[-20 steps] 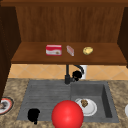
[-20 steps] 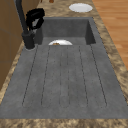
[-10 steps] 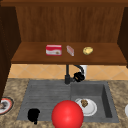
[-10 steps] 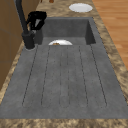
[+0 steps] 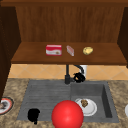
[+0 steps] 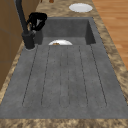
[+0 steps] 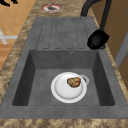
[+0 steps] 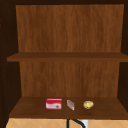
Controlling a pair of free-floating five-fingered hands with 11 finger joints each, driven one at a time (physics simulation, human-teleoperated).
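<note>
Front view shows the right hand (image 5: 79, 77) with fingers curled around the faucet (image 5: 68, 74) spout, while the left hand (image 5: 33, 115) hangs in front of the counter.

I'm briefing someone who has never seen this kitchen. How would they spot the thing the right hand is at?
Start at the grey sink. At its back edge stands a black faucet, and the right hand is at its spout end. It is the sole tall, curved black fixture; everything nearby lies low.

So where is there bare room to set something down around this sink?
The ribbed drainboard left of the basin, past the faucet. On the shelf, both ends beyond the red box and the yellow item. The basin is crowded by the plate.
</note>
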